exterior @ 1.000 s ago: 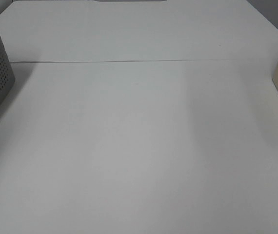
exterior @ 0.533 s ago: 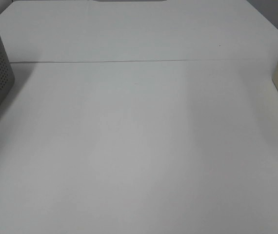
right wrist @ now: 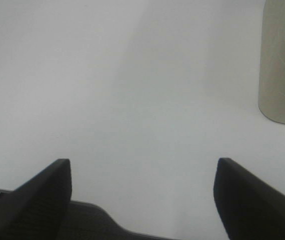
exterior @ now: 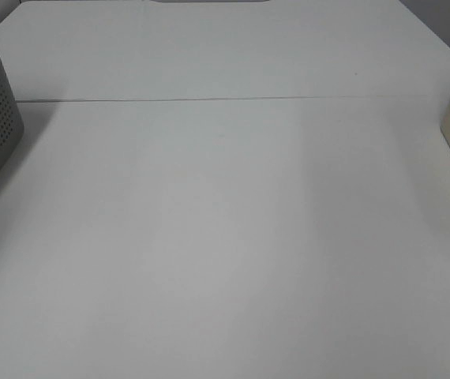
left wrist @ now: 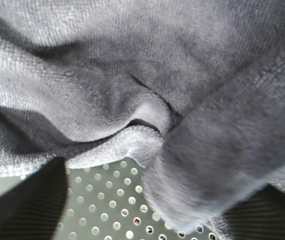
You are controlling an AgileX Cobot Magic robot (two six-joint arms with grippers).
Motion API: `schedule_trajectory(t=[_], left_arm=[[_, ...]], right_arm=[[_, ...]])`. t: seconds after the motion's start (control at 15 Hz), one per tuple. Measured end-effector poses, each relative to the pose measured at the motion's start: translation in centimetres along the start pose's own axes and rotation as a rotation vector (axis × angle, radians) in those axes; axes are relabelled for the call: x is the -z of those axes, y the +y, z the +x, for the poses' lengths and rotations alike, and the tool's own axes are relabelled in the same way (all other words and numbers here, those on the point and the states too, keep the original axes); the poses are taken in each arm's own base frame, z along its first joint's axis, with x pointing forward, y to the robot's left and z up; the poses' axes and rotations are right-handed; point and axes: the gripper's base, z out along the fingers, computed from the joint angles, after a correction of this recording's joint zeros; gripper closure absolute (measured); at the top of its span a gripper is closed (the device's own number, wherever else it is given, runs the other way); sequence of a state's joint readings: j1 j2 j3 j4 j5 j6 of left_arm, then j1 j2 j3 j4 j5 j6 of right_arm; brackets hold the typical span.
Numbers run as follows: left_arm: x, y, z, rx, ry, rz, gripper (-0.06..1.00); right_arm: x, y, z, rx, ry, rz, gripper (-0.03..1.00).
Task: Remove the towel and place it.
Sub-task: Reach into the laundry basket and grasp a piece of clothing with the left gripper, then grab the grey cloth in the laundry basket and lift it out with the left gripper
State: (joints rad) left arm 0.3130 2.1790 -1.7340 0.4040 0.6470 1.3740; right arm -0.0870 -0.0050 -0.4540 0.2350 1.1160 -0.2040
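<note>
Now, in the left wrist view the towel [left wrist: 132,75] fills nearly the whole picture: dark cloth, bunched into thick folds, with 1 hemmed edge curling toward the middle. It lies against the grey basket [left wrist: 107,200], whose wall is pierced with rows of small round holes and shows below the cloth. The left tool [left wrist: 142,220] has its 2 dark ribbed fingers [left wrist: 22,205] standing apart, 1 on each side, with a blurred fold of the towel hanging between them. Whether either finger touches the cloth cannot be told.

From the high camera only part of the basket shows, at the left edge of the white bench [exterior: 225,237]. The towel cannot be made out there, and neither arm is in that picture. A thin seam runs across the bench toward its far side.

The right tool [right wrist: 142,200] is spread wide, with nothing between its fingers, above bare bench. A beige container [right wrist: 282,65] stands near it, at the right edge of the bench.
</note>
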Motion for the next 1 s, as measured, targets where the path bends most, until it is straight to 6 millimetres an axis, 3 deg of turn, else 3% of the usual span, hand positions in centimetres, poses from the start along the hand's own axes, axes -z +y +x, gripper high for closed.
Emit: schedule_trajectory(t=[0.07, 0.27, 0.8, 1.0], left_arm=[[0.0, -0.01, -0.05, 0.008, -0.006, 0.001, 0.39], [0.01, -0.32, -0.31, 0.051, -0.033, 0.036, 0.56], [-0.09, -0.64, -0.61, 0.088, -0.06, 0.069, 0.61], [-0.69, -0.85, -0.6, 0.06, -0.042, 0.072, 0.79]], right_arm=[[0.0, 0.0, 0.0, 0.0, 0.0, 0.0, 0.21], [0.0, 0.0, 0.0, 0.0, 0.0, 0.0, 0.21], [0.0, 0.0, 0.0, 0.0, 0.0, 0.0, 0.21], [0.0, 0.0, 0.0, 0.0, 0.0, 0.0, 0.21]])
